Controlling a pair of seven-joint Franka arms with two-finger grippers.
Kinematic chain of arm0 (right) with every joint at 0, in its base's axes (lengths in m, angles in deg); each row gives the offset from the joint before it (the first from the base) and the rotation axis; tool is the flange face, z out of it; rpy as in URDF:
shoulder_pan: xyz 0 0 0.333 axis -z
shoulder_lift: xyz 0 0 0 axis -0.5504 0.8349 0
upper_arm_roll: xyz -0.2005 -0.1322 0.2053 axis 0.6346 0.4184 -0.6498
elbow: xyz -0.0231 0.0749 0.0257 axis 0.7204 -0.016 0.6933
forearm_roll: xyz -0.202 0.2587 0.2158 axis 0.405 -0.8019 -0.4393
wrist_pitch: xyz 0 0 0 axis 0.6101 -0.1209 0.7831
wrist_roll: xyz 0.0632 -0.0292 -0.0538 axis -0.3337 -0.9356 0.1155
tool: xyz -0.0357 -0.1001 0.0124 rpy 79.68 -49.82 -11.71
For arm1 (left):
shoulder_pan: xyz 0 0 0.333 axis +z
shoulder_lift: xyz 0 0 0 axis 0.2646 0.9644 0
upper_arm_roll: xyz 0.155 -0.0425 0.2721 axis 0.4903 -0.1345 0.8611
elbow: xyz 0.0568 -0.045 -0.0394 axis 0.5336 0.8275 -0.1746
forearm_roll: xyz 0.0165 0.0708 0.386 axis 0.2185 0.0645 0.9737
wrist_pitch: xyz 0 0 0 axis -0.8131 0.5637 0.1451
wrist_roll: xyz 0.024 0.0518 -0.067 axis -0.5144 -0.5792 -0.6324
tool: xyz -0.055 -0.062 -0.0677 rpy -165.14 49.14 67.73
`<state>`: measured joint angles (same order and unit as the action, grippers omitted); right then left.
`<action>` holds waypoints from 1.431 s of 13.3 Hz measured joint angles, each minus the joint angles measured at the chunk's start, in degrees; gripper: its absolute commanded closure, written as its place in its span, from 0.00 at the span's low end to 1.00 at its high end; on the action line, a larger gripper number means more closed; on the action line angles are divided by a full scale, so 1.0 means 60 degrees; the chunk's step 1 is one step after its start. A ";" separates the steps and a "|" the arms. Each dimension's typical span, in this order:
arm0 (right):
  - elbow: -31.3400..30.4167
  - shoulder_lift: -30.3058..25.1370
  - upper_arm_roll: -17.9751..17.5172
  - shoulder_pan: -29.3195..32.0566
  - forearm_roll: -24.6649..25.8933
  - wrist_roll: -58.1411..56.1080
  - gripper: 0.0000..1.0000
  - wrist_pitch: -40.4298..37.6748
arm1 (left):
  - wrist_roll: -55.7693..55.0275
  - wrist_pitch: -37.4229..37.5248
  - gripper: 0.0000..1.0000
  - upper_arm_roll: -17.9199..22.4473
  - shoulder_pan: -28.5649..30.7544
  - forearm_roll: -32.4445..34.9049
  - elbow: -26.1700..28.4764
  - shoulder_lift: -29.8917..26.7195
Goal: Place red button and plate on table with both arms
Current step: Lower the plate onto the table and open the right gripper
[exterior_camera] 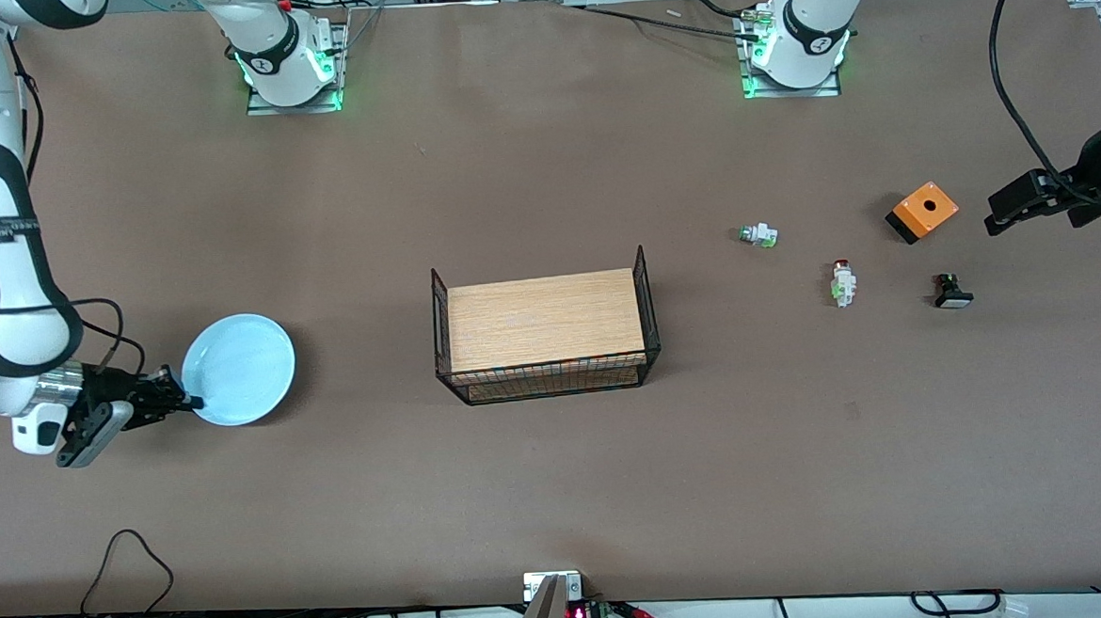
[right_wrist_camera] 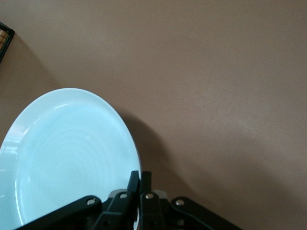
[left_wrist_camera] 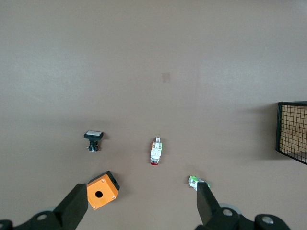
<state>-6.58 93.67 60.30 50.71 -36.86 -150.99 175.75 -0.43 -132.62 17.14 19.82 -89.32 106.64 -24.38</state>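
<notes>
The pale blue plate (exterior_camera: 238,369) is at the right arm's end of the table (exterior_camera: 560,487). My right gripper (exterior_camera: 188,400) is shut on the plate's rim; in the right wrist view its fingers (right_wrist_camera: 140,184) pinch the edge of the plate (right_wrist_camera: 62,153), which throws a shadow on the table. The red button (exterior_camera: 843,284) lies on its side on the table toward the left arm's end, also in the left wrist view (left_wrist_camera: 155,152). My left gripper (exterior_camera: 996,215) is open and empty in the air beside the orange box, apart from the button (left_wrist_camera: 139,206).
A green-capped white part (exterior_camera: 758,235), an orange box with a hole (exterior_camera: 922,211) and a black part with a white face (exterior_camera: 951,292) lie around the red button. A wooden board with black wire sides (exterior_camera: 544,333) stands mid-table.
</notes>
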 measured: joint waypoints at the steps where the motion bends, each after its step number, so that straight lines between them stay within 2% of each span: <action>1: 0.0004 0.0169 0.0000 0.0000 -0.0180 -0.0198 0.96 0.0135 | 0.0000 0.0001 0.00 0.0000 0.0000 0.0000 0.0000 0.0000; 5: 0.0011 0.0515 -0.0001 0.0002 -0.0371 -0.0392 0.92 0.0497 | 0.0000 0.0002 0.00 0.0000 0.0000 0.0000 0.0000 -0.0003; 6: 0.0012 0.0559 -0.0001 0.0003 -0.0373 -0.0419 0.89 0.0568 | 0.0000 0.0003 0.00 0.0000 0.0000 0.0000 0.0000 -0.0003; 8: 0.0012 0.0617 -0.0002 0.0003 -0.0380 -0.0498 0.74 0.0675 | 0.0000 0.0003 0.00 0.0000 0.0000 0.0000 0.0000 -0.0003; 11: 0.0018 0.0655 -0.0011 0.0003 -0.0381 -0.0538 0.43 0.0751 | 0.0000 0.0003 0.00 0.0002 0.0000 0.0000 0.0000 -0.0003; 12: 0.0026 0.0662 -0.0022 0.0004 -0.0382 -0.0538 0.25 0.0753 | -0.0001 0.0003 0.00 0.0002 0.0000 0.0000 0.0000 -0.0003; 13: 0.0042 0.0666 -0.0045 0.0003 -0.0382 -0.0539 0.00 0.0752 | -0.0001 0.0003 0.00 0.0002 0.0000 0.0000 0.0000 -0.0003; 19: 0.0168 0.0668 -0.0105 0.0003 -0.0455 -0.0775 0.00 0.0650 | -0.0001 0.0003 0.00 0.0002 0.0000 0.0000 0.0000 -0.0003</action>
<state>-5.57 97.68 59.66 50.73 -39.59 -155.64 179.65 -0.43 -132.60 17.15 19.82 -89.32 106.64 -24.40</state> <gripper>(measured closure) 0.035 0.000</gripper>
